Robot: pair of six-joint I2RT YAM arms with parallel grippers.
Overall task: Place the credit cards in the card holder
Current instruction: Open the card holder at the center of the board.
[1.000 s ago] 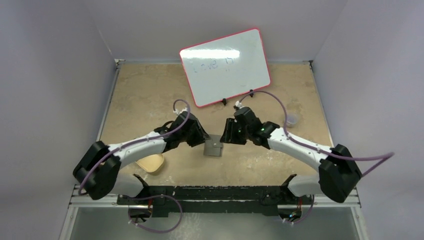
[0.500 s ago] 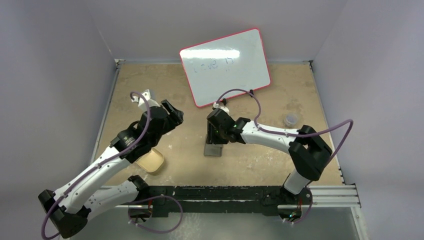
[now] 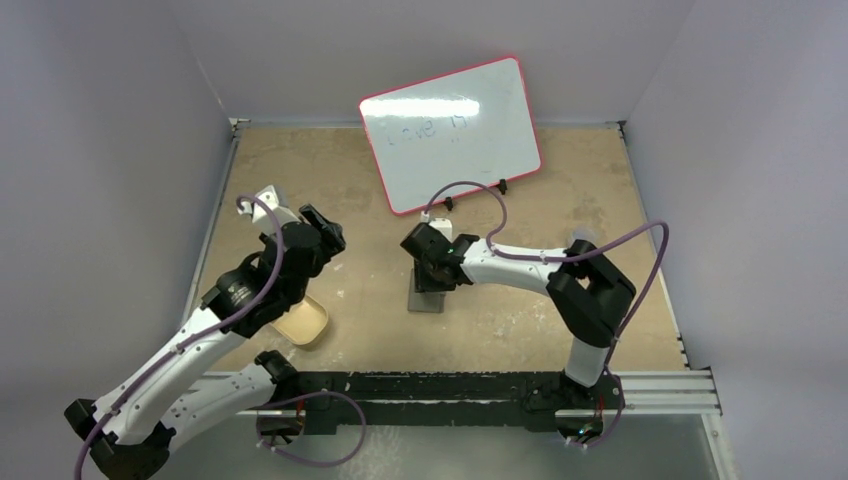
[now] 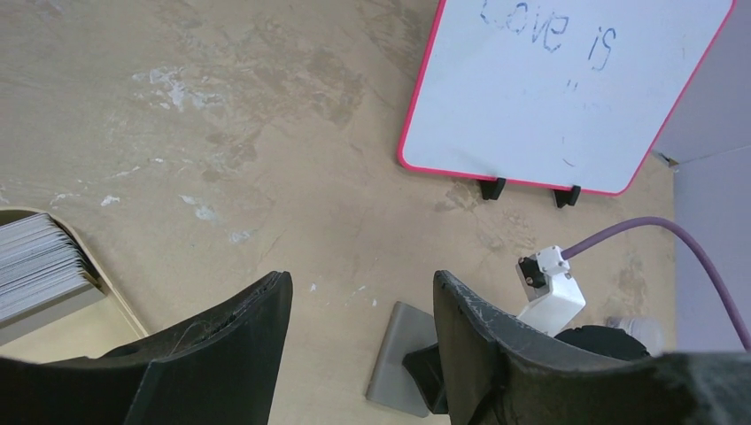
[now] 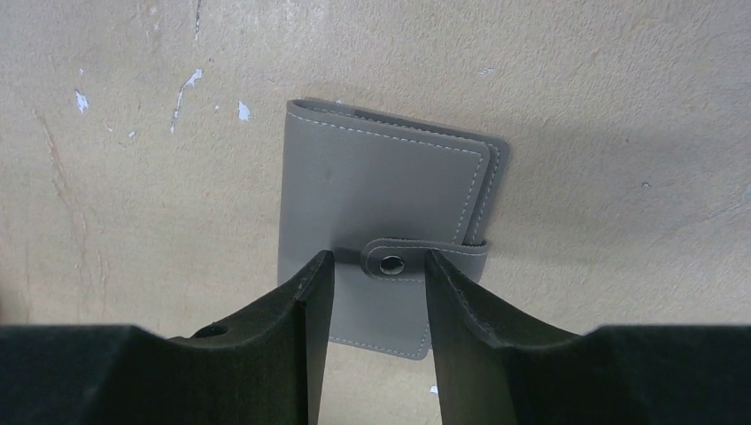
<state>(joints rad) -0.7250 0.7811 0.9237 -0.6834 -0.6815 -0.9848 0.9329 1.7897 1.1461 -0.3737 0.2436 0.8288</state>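
Note:
The card holder is a grey bifold wallet lying shut on the table, its snap tab fastened. My right gripper hangs just over it, open, the tab between its fingertips and nothing gripped. From above, the right gripper covers the far end of the card holder. My left gripper is open and empty, raised to the left of the card holder. The credit cards sit stacked in a gold tin at the left.
A red-framed whiteboard stands on feet at the back of the table. The gold tin lies near the front left, beside the left arm. A small clear cup sits at the right, behind the right arm.
My left gripper has drawn back from the card holder to the left, risen and opened wide. My right gripper has swung left and now hangs directly over the card holder, its jaws slightly narrower.

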